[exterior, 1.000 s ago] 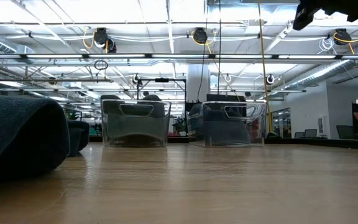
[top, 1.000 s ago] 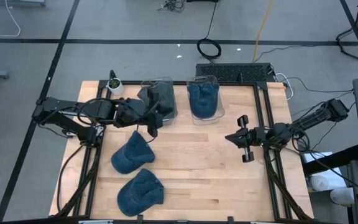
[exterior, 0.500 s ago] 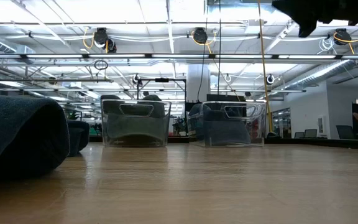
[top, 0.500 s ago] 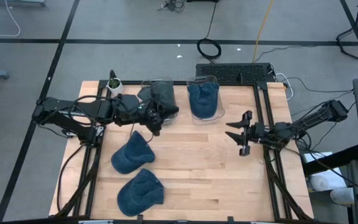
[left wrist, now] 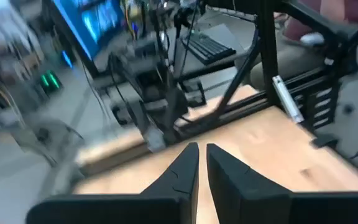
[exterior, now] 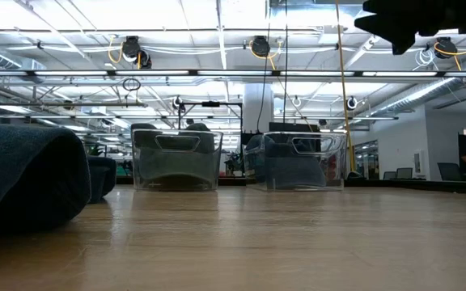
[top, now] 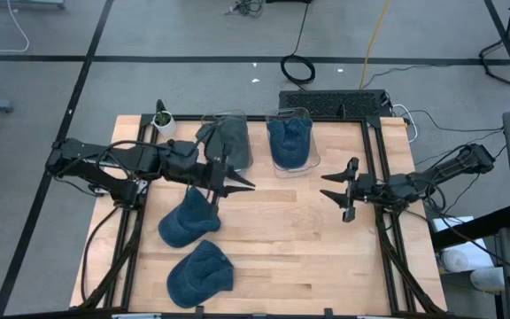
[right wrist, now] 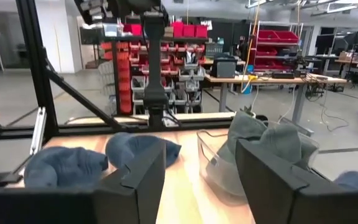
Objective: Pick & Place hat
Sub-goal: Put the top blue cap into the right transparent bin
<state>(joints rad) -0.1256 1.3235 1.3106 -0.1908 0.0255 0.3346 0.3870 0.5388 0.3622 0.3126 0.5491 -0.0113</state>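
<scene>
Two blue hats (top: 187, 219) (top: 199, 272) lie on the wooden table, left of the middle. A dark grey hat (top: 224, 140) sits in the left clear bin (top: 245, 158) and drapes over the bin's far-left rim. Another blue hat (top: 289, 142) fills the right clear bin (top: 309, 160). My left gripper (top: 244, 185) hovers just in front of the left bin, pointing toward the table's right, shut and with nothing in it (left wrist: 202, 163). My right gripper (top: 331, 186) hangs open over the table's right part, pointing left with nothing between its fingers (right wrist: 201, 168).
A small potted plant (top: 163, 119) stands at the far left corner. Black frame rails (top: 381, 168) run along both sides of the table. Bare wood (top: 282, 239) lies between the two arms and toward the near edge.
My right gripper has opened and tipped up a little to about level, facing the table's left. My left gripper has rolled and swung up from pointing downward to level, and has shifted a little toward the table's near edge, away from the left bin. The hats have stayed put.
</scene>
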